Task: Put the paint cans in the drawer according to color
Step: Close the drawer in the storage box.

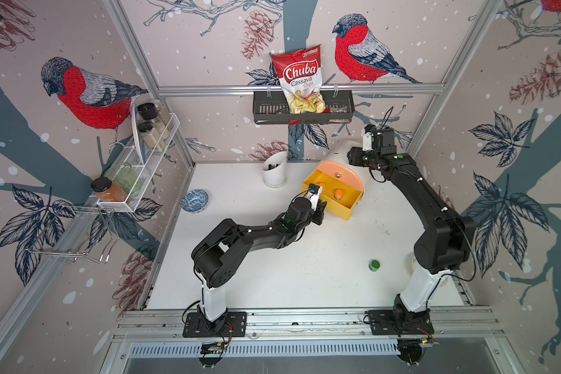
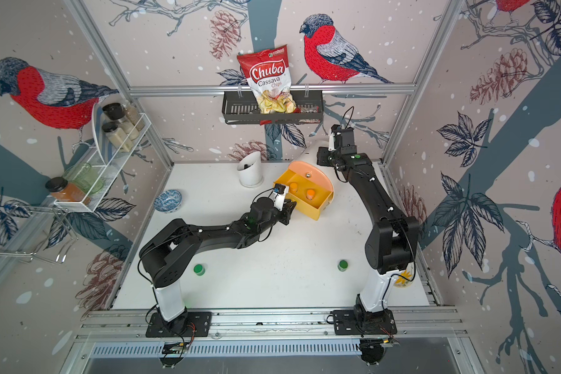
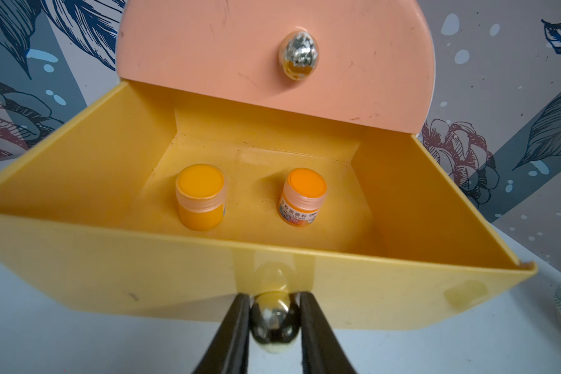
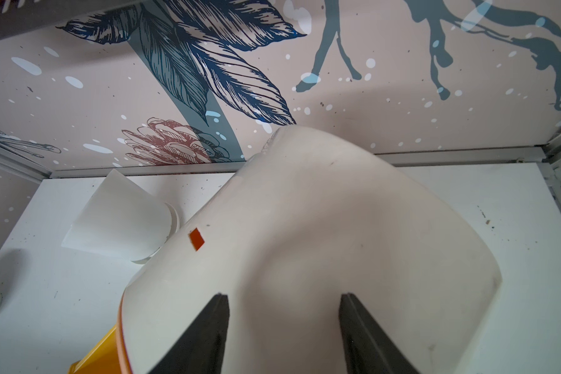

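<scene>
The drawer chest stands at the back right, white-bodied with a peach top front. Its yellow drawer is pulled out. Two orange paint cans stand upright inside it, also seen in a top view. My left gripper is shut on the yellow drawer's metal knob. My right gripper is open, its fingertips against the chest's white top. One green paint can sits on the table at the front right, and a second green can beside the left arm's base.
A white slant-topped holder cup stands left of the chest, and a blue bowl lies near the left wall. A patterned cup is behind the right arm's base. A wire rack with jars and a black basket hang on the walls.
</scene>
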`<action>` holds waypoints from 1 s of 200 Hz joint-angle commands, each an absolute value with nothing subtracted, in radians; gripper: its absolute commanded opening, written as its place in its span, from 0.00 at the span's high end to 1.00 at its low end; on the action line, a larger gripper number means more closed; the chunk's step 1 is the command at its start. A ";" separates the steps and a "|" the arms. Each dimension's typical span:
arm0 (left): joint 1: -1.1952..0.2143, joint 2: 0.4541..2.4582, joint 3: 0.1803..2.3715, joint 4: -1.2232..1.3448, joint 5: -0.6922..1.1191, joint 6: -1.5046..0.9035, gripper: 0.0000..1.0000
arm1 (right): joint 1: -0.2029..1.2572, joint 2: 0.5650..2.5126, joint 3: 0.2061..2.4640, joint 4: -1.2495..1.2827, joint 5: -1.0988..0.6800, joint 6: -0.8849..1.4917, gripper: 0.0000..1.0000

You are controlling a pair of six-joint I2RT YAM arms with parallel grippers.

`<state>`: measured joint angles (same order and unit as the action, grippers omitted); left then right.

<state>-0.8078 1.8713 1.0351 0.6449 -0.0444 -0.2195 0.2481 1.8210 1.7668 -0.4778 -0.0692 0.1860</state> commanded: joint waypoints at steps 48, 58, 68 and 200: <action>-0.796 1.913 1.096 0.685 -0.013 -0.181 0.76 | 0.256 1.822 1.741 -0.557 -0.083 0.182 0.41; -0.792 1.916 1.098 0.694 -0.004 -0.178 0.76 | 0.258 1.823 1.737 -0.557 -0.083 0.181 0.41; -0.789 1.917 1.104 0.692 0.004 -0.173 0.76 | 0.258 1.824 1.734 -0.558 -0.084 0.182 0.41; -0.758 2.047 1.251 0.717 0.064 -0.119 0.77 | 0.272 1.828 1.694 -0.558 -0.084 0.186 0.42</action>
<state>-0.7612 2.0392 1.2358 0.6647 0.0311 -0.1307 0.2646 1.8149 1.7119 -0.3939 -0.0490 0.1783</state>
